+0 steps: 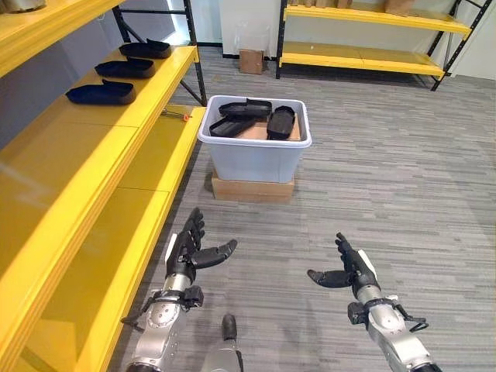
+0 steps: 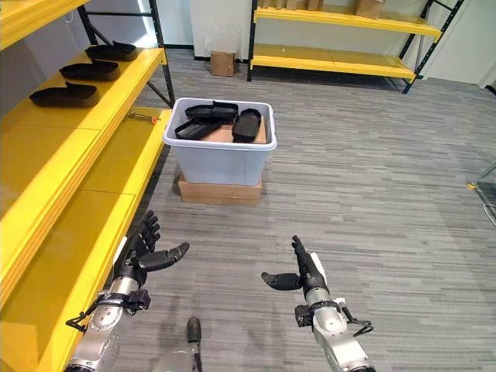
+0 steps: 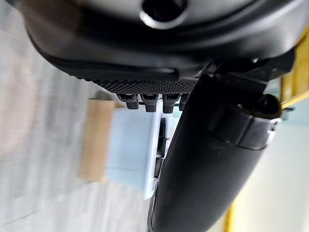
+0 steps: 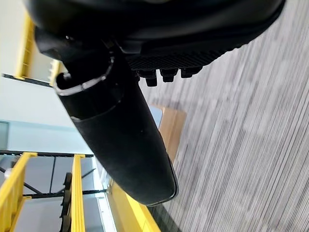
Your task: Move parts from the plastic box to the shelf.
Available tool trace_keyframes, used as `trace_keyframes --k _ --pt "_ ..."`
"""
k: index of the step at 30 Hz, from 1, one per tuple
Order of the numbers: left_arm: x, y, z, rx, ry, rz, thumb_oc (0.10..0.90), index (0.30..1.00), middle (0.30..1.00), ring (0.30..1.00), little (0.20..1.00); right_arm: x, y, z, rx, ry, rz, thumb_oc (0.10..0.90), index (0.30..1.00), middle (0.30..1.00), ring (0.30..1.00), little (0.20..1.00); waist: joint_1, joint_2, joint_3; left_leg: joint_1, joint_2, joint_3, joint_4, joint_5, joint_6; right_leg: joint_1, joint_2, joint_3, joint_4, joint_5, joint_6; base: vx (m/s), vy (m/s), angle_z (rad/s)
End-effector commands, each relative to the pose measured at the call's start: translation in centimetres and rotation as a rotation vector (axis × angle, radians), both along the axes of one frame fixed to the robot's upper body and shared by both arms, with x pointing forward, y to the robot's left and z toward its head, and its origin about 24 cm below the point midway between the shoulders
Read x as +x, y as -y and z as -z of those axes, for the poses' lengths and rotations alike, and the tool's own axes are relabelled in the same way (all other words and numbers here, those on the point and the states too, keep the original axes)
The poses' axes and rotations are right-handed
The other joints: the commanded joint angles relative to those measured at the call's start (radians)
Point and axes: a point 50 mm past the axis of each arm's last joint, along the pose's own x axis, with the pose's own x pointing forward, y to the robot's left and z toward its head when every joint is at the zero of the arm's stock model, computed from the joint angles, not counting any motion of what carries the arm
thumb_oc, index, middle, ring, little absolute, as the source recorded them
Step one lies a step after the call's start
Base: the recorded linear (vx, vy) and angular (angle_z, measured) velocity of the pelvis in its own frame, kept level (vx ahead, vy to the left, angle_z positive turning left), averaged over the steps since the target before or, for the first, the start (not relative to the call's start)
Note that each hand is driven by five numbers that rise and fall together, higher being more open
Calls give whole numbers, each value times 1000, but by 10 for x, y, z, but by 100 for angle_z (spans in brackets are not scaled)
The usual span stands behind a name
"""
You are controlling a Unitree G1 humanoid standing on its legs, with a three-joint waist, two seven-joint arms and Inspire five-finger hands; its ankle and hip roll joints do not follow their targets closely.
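Left eye view: both hands hang low over the grey floor (image 1: 403,155), empty. Left hand (image 1: 186,252) spreads its fingers straight, thumb out; right hand (image 1: 349,270) is just as open. Ahead, the plastic box (image 1: 254,151) sits on a cardboard slab (image 1: 252,188), dark parts (image 1: 256,120) inside. Three more parts (image 1: 101,93) lie on the yellow shelf (image 1: 116,147).

No readable text, label, number or sign appears on anything.
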Motion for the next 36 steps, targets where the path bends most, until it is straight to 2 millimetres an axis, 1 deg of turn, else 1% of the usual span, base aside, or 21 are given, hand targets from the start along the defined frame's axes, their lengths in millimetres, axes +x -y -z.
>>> trace_keyframes --k 1,2,6,8,10,11,12,15,16,18,19,20,22,23,24,25,26,27,30,32,36 --pt "18 4 -67 127 337 77 900 1000 1000 1000 1000 17 -3 -34 79 189 31 900 1000 1000 1000 1000 12 -2 -78 -20 29 10 -1 -89 -49 -66 -1 -100 86 91 42 371 340 15" --pt "17 5 -69 148 337 80 900 1000 1000 1000 1000 16 -3 -32 78 190 36 900 1000 1000 1000 1000 14 -6 -85 -2 0 10 -2 -111 -29 -79 -28 -105 108 139 63 381 359 10" --pt "15 3 -68 228 346 63 900 1000 1000 1000 1000 19 -6 -32 75 207 44 900 1000 1000 1000 1000 26 -15 -100 14 -48 4 19 -155 9 -81 -60 -96 129 210 87 222 213 -12" --pt "11 0 -73 291 390 66 900 1000 1000 1000 1000 19 -3 -29 38 205 123 900 1000 1000 1000 1000 35 -22 -111 18 -72 8 45 -185 33 -84 -74 -91 151 243 98 252 235 -24" --pt "7 -2 -73 304 377 100 900 1000 1000 1000 1000 22 4 -28 24 219 232 900 1000 1000 1000 1000 53 -25 -130 24 -94 27 48 -205 61 -78 -83 -99 198 318 116 191 217 -25" --pt "6 -2 -73 305 372 109 900 1000 1000 1000 1000 22 4 -28 21 223 239 900 1000 1000 1000 1000 55 -26 -132 25 -96 30 47 -207 63 -79 -84 -98 203 323 118 143 249 -28" --pt "4 -1 -69 294 346 136 900 1000 1000 1000 1000 24 3 -29 2 234 267 900 1000 1000 1000 1000 64 -17 -137 40 -105 46 39 -219 82 -105 -111 -125 341 385 132 96 194 -32" --pt "0 -1 -64 240 334 133 900 1000 1000 1000 1000 25 2 -29 -22 221 282 900 1000 1000 1000 1000 71 2 -135 61 -101 61 33 -232 94 -151 -152 -163 458 385 119 118 179 -32" --pt "-2 -2 -63 208 339 133 900 1000 1000 1000 1000 27 3 -26 -15 196 301 900 1000 1000 1000 1000 70 4 -130 77 -101 69 33 -243 97 -179 -138 -169 449 367 112 117 26 -34" --pt "-2 0 -63 169 343 157 900 1000 1000 1000 1000 33 3 -28 -26 204 324 900 1000 1000 1000 1000 38 16 -110 160 -93 60 0 -252 88 -313 -56 -178 350 325 97 143 -71 -37" --pt "0 1 -64 168 341 172 900 1000 1000 1000 1000 35 5 -30 -38 219 333 900 1000 1000 1000 1000 25 21 -102 192 -88 51 -17 -257 82 -352 -55 -187 291 315 89 176 -107 -13" --pt "1 3 -64 169 343 181 900 1000 1000 1000 1000 36 7 -33 -51 232 340 900 1000 1000 1000 1000 10 24 -96 226 -85 42 -35 -267 74 -383 -72 -193 195 322 84 193 -127 -2" --pt "3 6 -66 159 354 186 900 1000 1000 1000 1000 36 10 -35 -75 225 350 900 1000 1000 1000 1000 -15 17 -91 273 -85 32 -56 -290 50 -418 -125 -194 -38 390 96 221 -155 0" --pt "3 6 -66 158 356 186 900 1000 1000 1000 1000 36 11 -35 -77 222 350 900 1000 1000 1000 1000 -18 21 -89 279 -82 29 -58 -293 49 -409 -124 -196 -57 398 98 241 -188 2" --pt "5 8 -69 154 380 183 900 1000 1000 1000 1000 34 14 -32 -94 176 358 900 1000 1000 1000 1000 -36 12 -88 300 -85 16 -59 -322 34 -426 -169 -145 -207 483 127 232 -200 9" --pt "6 11 -73 141 407 184 900 1000 1000 1000 1000 32 15 -29 -92 143 372 900 1000 1000 1000 1000 -47 16 -85 312 -77 6 -56 -339 26 -431 -195 -119 -284 529 142 293 -261 35" --pt "7 13 -77 125 426 185 900 1000 1000 1000 1000 31 17 -27 -96 128 389 900 1000 1000 1000 1000 -58 26 -79 327 -62 -6 -53 -350 20 -455 -211 -93 -327 536 145 279 -258 53" --pt "8 16 -78 115 434 195 900 1000 1000 1000 1000 30 18 -24 -109 118 408 900 1000 1000 1000 1000 -64 34 -73 356 -47 -14 -55 -365 15 -479 -216 -76 -322 535 150 294 -277 53" --pt "7 25 -70 119 406 222 900 1000 1000 1000 1000 26 21 -15 -118 76 416 900 1000 1000 1000 1000 -75 12 -83 397 -46 -49 -44 -399 -2 -428 -193 -51 -317 560 158 445 -385 42" --pt "6 26 -68 116 394 225 900 1000 1000 1000 1000 25 20 -15 -135 71 402 900 1000 1000 1000 1000 -80 8 -88 411 -35 -51 -44 -404 -6 -416 -180 -40 -295 545 157 349 -269 60" --pt "4 25 -67 88 378 221 900 1000 1000 1000 1000 27 17 -22 -162 104 350 900 1000 1000 1000 1000 -100 17 -101 435 9 -59 -60 -389 -28 -419 -118 -18 -200 461 135 371 -257 29"
